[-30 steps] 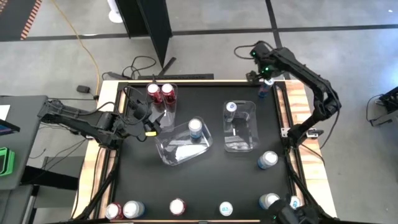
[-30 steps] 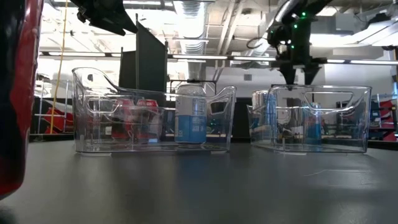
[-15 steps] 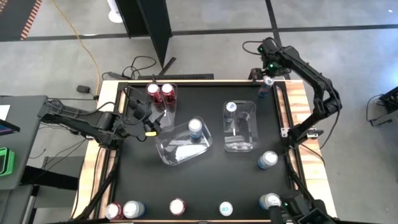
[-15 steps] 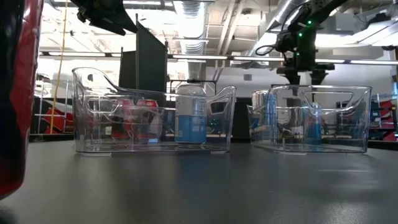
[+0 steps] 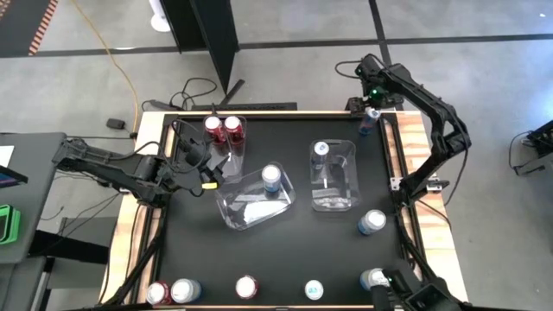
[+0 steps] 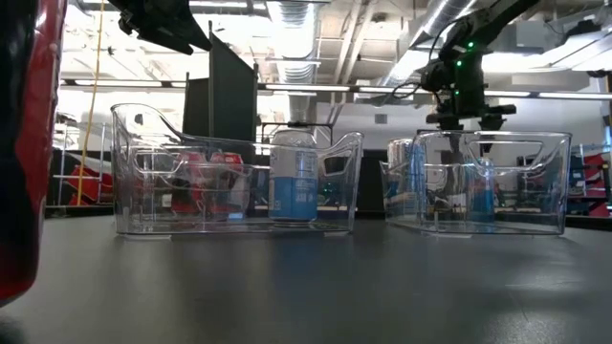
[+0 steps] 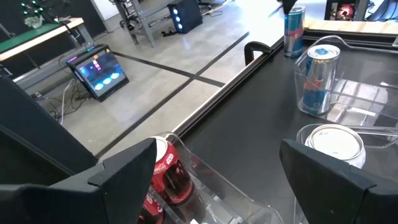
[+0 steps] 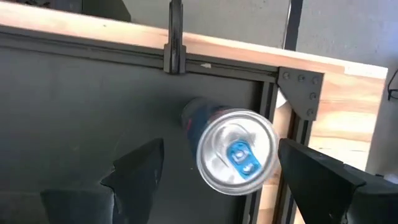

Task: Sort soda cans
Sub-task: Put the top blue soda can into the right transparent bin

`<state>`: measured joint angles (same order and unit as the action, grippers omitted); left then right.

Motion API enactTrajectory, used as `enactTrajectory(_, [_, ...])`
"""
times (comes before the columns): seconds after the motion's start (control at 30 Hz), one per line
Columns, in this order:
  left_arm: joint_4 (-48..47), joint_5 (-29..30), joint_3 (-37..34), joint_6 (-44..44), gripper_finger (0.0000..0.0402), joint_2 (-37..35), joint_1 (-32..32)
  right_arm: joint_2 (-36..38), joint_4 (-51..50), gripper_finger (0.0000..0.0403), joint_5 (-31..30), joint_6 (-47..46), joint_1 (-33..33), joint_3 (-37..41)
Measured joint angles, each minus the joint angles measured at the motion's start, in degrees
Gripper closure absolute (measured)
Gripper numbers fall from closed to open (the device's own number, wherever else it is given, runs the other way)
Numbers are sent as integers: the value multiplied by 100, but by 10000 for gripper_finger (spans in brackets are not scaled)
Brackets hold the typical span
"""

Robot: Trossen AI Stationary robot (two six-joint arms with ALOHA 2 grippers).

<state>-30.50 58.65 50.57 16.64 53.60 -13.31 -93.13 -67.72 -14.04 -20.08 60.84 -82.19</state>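
1. Right gripper (image 5: pixel 371 97) sits at the upper right of the high view, directly above a slim dark blue can (image 5: pixel 370 118) standing at the far right corner of the black table (image 5: pixel 259 250).
2. Right wrist view: the can's silver top with its blue tab (image 8: pixel 237 152) lies between the two dark fingers (image 8: pixel 134 169). Fingers are spread wide on either side and not touching it; nothing grasped.
3. Left gripper (image 5: pixel 200 168) is at the left middle of the high view, beside the red-can bin (image 5: pixel 232 149). Its fingers (image 7: pixel 124 168) are spread apart, holding nothing.
4. Two red cans (image 5: pixel 222 130) stand upright in that bin, upper left of centre.
5. One silver-white and light blue can (image 5: pixel 271 178) stands in the tilted centre bin (image 5: pixel 251 204).
6. One dark blue can (image 5: pixel 320 151) stands in the right-hand bin (image 5: pixel 333 190), at its far end.
7. A silver-white can (image 5: pixel 371 222) stands loose on the table at right, below the right-hand bin.
8. Along the bottom edge of the high view, left to right: red can (image 5: pixel 156 293), silver-white can (image 5: pixel 185 290), red can (image 5: pixel 247 287), blue-tabbed can (image 5: pixel 314 289), silver-white can (image 5: pixel 373 279).
9. Low view: the red can (image 6: pixel 24 143) fills the left edge, too close for detail.
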Motion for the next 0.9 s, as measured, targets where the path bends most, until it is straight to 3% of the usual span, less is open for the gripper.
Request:
enactTrajectory(0.37, [-7,-1,0,-4,66,-1,-1,-462,-77,69,-154,17,39,-24])
enactTrajectory(0.9, [-15,-1,0,-9,66,-1,-1,-508,-74,69,-167,20,-170,-17])
